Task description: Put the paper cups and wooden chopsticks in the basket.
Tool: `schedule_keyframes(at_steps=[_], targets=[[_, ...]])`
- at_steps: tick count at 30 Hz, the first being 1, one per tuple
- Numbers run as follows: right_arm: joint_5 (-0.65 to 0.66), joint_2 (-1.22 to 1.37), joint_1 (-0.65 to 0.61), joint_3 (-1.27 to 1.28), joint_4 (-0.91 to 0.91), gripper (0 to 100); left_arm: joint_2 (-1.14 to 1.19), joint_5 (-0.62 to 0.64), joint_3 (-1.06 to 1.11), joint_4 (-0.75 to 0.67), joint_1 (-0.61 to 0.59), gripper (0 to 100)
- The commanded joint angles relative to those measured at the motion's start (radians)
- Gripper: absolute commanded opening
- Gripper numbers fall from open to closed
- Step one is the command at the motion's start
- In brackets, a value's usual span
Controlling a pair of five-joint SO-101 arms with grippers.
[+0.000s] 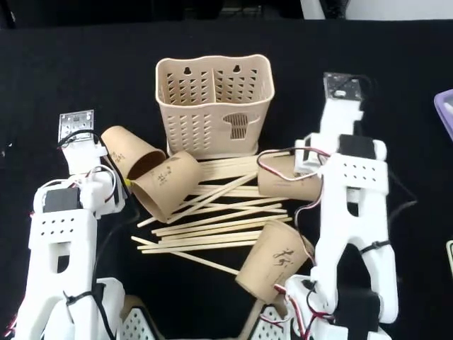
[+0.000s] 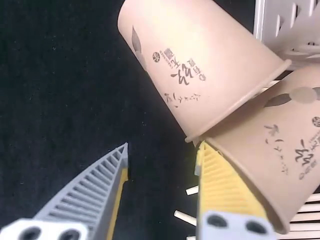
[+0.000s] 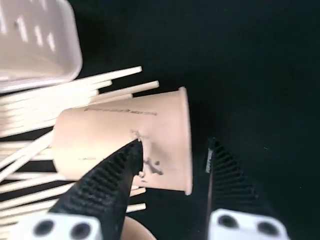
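Note:
A beige slotted basket point(image 1: 212, 106) stands upright at the back centre of the black table. Two paper cups point(image 1: 127, 152) point(image 1: 166, 184) lie on their sides to its left, touching each other. Another cup point(image 1: 287, 180) lies right of centre and a further one point(image 1: 272, 258) nearer the front. Wooden chopsticks point(image 1: 219, 216) are strewn between them. My left gripper point(image 2: 162, 147) is open just short of the rim of the far-left cup point(image 2: 200, 65), its yellow finger point(image 2: 220, 190) at the rim of the neighbouring cup point(image 2: 280, 145). My right gripper point(image 3: 174, 145) is open, straddling the rim of the cup point(image 3: 120, 135) lying on chopsticks point(image 3: 100, 85).
A purple object point(image 1: 446, 106) pokes in at the right edge of the table. The two arms' white bodies point(image 1: 60, 248) point(image 1: 354, 227) flank the pile. A basket corner point(image 3: 35, 45) lies close to the right gripper's cup.

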Motion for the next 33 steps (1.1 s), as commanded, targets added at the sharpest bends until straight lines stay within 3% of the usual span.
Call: schedule_keyframes(at_steps=[1,17,23,33], targets=[[0.011,-0.004,-0.04,-0.007,0.008,20.1,-0.025,0.005,-0.007,-0.017,0.008,22],[0.037,-0.004,-0.034,0.053,-0.011,19.8,-0.026,0.005,0.01,-0.035,0.007,22],[0.041,-0.01,-0.028,0.074,-0.017,0.8,-0.026,0.005,0.065,-0.138,-0.048,22],[0.04,-0.039,-0.026,0.044,0.069,1.1,-0.026,0.006,0.062,-0.144,-0.088,22]])
